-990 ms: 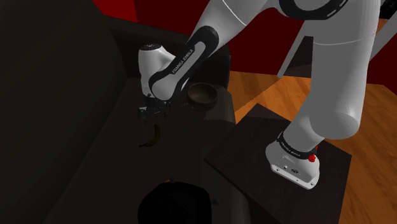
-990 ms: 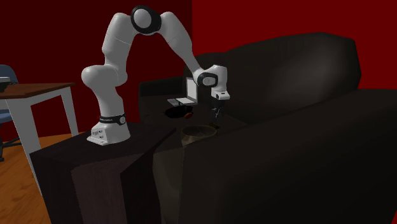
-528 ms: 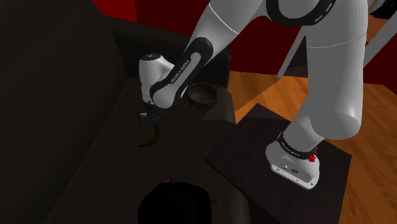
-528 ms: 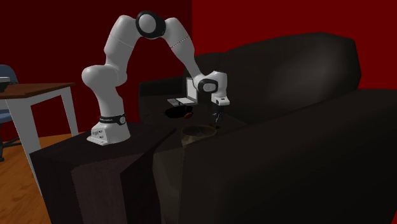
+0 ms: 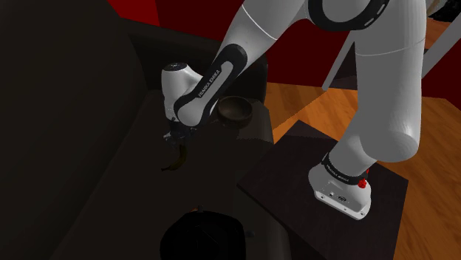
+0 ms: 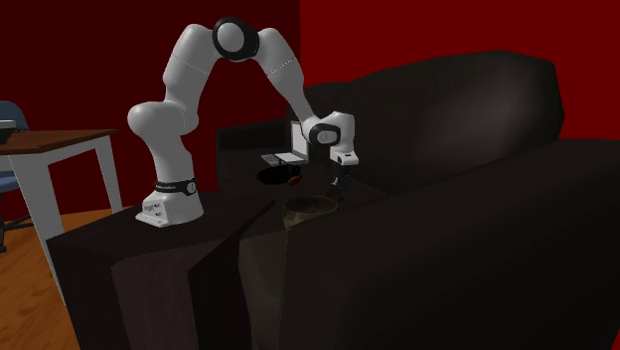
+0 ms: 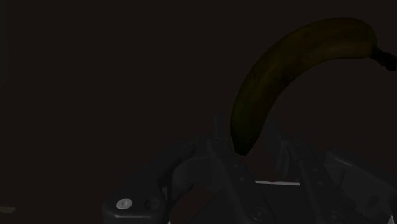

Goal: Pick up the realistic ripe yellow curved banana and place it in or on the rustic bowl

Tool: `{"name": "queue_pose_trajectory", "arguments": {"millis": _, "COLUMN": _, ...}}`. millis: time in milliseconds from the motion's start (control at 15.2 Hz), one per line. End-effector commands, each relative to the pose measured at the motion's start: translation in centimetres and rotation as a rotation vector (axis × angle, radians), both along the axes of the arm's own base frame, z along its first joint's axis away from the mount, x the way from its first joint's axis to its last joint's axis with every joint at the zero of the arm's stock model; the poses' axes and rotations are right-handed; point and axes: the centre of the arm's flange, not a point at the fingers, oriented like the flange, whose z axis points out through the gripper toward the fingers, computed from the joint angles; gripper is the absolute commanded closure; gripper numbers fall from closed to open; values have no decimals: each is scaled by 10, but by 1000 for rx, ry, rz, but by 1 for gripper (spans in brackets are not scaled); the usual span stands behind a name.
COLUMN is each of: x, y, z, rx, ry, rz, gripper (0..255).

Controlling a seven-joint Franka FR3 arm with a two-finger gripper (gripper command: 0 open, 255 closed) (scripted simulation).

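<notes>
Dim scene on a dark sofa. Nearest, in the wrist view, the jaws stand spread, one on either side of the lower tip of a curved banana (image 7: 280,70). A gap shows on at least one side, so the fruit is framed but not pinched. The banana, drawn a dull yellow-brown in the gloom, arcs away from the jaws to a dark stem. In the shoulder view it lies flat on the sofa seat (image 5: 140,199), with the jaws lowered at its end nearer the bowl. Judged as a fruit, it is probably light and fairly firm yet easily bruised, with a smooth skin that could slide. Held at the tapering tip it may swing or slip out. A hold across the thicker middle, closing over its narrow width with mild force, looks safer. Beyond the banana, toward the shoulder view's upper right, a round brown bowl (image 5: 234,109) sits on the sofa near its arm, apart from the fruit and with its mouth facing up. Farther back, the white arm (image 5: 369,89) rises from its dark stand (image 5: 281,177) on a wood floor (image 5: 310,103). In the second exterior view a red wall (image 6: 417,40) closes the scene behind the sofa.
</notes>
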Motion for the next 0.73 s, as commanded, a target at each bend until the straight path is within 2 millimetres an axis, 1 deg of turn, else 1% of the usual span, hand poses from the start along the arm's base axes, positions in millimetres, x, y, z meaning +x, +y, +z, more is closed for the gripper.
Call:
{"name": "queue_pose_trajectory", "arguments": {"millis": 0, "x": 0, "y": 0, "z": 0, "rx": 0, "ry": 0, "rz": 0, "gripper": 255}}
{"name": "queue_pose_trajectory", "arguments": {"millis": 462, "x": 0, "y": 0, "z": 0, "rx": 0, "ry": 0, "rz": 0, "gripper": 255}}
{"name": "queue_pose_trajectory", "arguments": {"millis": 660, "x": 0, "y": 0, "z": 16, "rx": 0, "ry": 0, "rz": 0, "gripper": 255}}
